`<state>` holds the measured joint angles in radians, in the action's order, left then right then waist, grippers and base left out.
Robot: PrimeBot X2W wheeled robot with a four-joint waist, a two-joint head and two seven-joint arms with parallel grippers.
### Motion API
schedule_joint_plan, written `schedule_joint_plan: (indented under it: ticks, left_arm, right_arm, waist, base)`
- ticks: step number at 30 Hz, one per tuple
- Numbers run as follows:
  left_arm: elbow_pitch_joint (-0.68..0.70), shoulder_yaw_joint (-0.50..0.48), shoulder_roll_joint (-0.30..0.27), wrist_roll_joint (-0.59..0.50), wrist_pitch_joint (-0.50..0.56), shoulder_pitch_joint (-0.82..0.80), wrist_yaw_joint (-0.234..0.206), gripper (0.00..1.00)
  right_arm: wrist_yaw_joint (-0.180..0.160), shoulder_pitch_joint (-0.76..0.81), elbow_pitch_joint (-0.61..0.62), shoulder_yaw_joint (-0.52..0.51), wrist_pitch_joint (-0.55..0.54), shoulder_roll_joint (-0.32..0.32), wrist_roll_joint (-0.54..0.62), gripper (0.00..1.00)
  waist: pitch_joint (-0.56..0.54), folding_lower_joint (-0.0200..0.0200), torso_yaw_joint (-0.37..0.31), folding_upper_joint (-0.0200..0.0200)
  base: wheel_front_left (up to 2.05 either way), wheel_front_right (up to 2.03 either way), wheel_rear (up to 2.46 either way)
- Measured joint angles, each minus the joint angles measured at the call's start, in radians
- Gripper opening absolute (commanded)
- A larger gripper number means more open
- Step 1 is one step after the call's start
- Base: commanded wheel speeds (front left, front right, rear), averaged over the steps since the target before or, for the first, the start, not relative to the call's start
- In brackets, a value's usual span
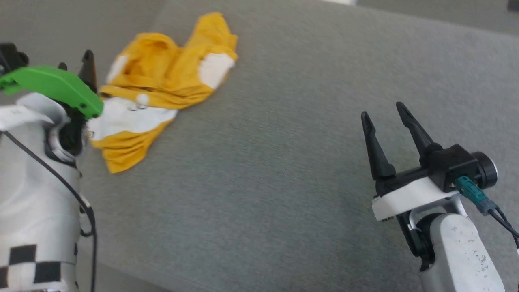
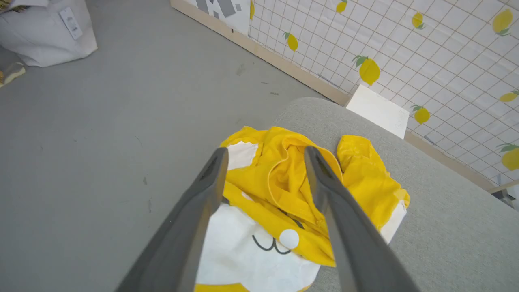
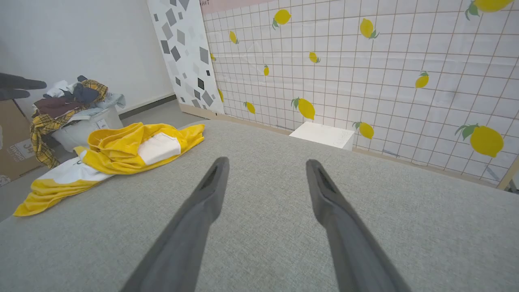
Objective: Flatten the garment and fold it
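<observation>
Left gripper (image 2: 265,151) is held with both dark fingers spread wide and empty over the crumpled bright yellow cotton T-shirt with white patches (image 2: 279,178), which is seen between and beyond its fingertips on the grey fabric-covered table top. Right gripper (image 1: 383,110) is likewise spread and empty, with the T-shirt well off to its left.

Garment (image 1: 162,81) edge is hidden behind left gripper (image 1: 75,60) & green cover (image 1: 52,87); btm is cut off in left wrist view.

Reading cut-off letters, seemingly "ANT", on the pink strip (image 3: 243,4) atop the wall. Dark print on the cardboard box (image 3: 12,138), too blurred to read. Tag (image 2: 71,22) on the white bag (image 2: 44,44), illegible.
</observation>
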<state>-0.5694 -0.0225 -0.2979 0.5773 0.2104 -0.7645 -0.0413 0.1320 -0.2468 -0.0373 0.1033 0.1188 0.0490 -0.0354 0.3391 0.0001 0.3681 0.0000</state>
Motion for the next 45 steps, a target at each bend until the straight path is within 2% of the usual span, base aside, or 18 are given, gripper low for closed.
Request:
schedule_joint_plan:
  ticks: [4, 9, 12, 15, 16, 18, 22, 25, 31, 35, 40, 45]
  left_arm:
    - [-0.016, -0.017, -0.037, 0.042, 0.153, -0.041, -0.007, 1.00]
    - [-0.023, -0.042, -0.075, 0.092, 0.333, -0.033, -0.068, 1.00]
    - [-0.014, -0.046, -0.078, 0.105, 0.414, 0.000, -0.104, 1.00]
    - [0.023, -0.054, -0.115, 0.119, 0.477, 0.028, -0.118, 1.00]
    - [0.038, -0.056, -0.130, 0.121, 0.493, 0.038, -0.119, 0.87]
    - [0.071, -0.056, -0.154, 0.117, 0.500, 0.061, -0.122, 0.00]
    - [0.130, -0.039, -0.164, 0.051, 0.370, 0.116, -0.118, 0.00]
    - [0.157, -0.020, -0.164, -0.020, 0.219, 0.134, -0.123, 0.00]
    - [0.187, 0.025, -0.183, -0.146, -0.063, 0.097, -0.106, 0.00]
    - [0.207, 0.073, -0.176, -0.193, -0.186, 0.033, -0.081, 0.00]
    - [0.220, 0.152, -0.116, -0.233, -0.272, -0.038, -0.049, 0.00]
    - [0.220, 0.242, 0.004, -0.233, -0.315, -0.088, -0.012, 0.00]
  right_arm:
    - [0.000, -0.024, -0.014, 0.007, 0.027, 0.001, -0.018, 1.00]
    - [0.000, -0.047, -0.047, 0.028, 0.061, 0.000, -0.044, 1.00]
    - [0.000, -0.050, -0.069, 0.027, 0.075, 0.000, -0.052, 1.00]
    - [0.000, -0.054, -0.086, 0.024, 0.088, 0.000, -0.055, 1.00]
    - [0.000, -0.055, -0.090, 0.023, 0.093, 0.000, -0.056, 1.00]
    - [0.000, -0.057, -0.099, 0.021, 0.098, -0.002, -0.061, 1.00]
    - [0.000, -0.040, -0.132, 0.008, 0.103, -0.001, -0.076, 1.00]
    - [0.000, -0.001, -0.156, -0.004, 0.111, 0.000, -0.087, 1.00]
    - [0.000, 0.069, -0.172, -0.031, 0.112, 0.000, -0.100, 1.00]
    - [0.000, 0.102, -0.170, -0.050, 0.111, 0.000, -0.106, 1.00]
    - [0.000, 0.138, -0.158, -0.067, 0.105, 0.000, -0.107, 1.00]
    - [0.000, 0.164, -0.133, -0.091, 0.088, 0.000, -0.109, 1.00]
  waist:
    - [0.072, 0.0001, -0.070, 0.0000]
    - [0.150, 0.0001, -0.165, 0.0000]
    - [0.185, 0.0001, -0.215, 0.0000]
    - [0.207, 0.0000, -0.259, 0.0000]
    - [0.211, 0.0000, -0.273, 0.0001]
    - [0.210, 0.0000, -0.293, 0.0000]
    - [0.175, 0.0000, -0.316, 0.0000]
    - [0.133, 0.0000, -0.329, 0.0000]
    - [0.012, -0.0001, -0.343, 0.0000]
    - [-0.075, -0.0002, -0.345, 0.0000]
    - [-0.177, -0.0002, -0.358, 0.0000]
    - [-0.252, -0.0002, -0.387, 0.0001]
  base:
    - [0.00, 0.00, 0.00]
    - [0.00, 0.00, 0.00]
    - [0.00, 0.00, 0.00]
    - [0.00, 0.00, 0.00]
    - [0.00, 0.00, 0.00]
    - [0.00, 0.00, 0.00]
    - [0.00, 0.00, 0.00]
    - [0.00, 0.00, 0.00]
    - [0.00, 0.00, 0.00]
    - [0.00, 0.00, 0.00]
    - [0.00, 0.00, 0.00]
    - [0.00, 0.00, 0.00]
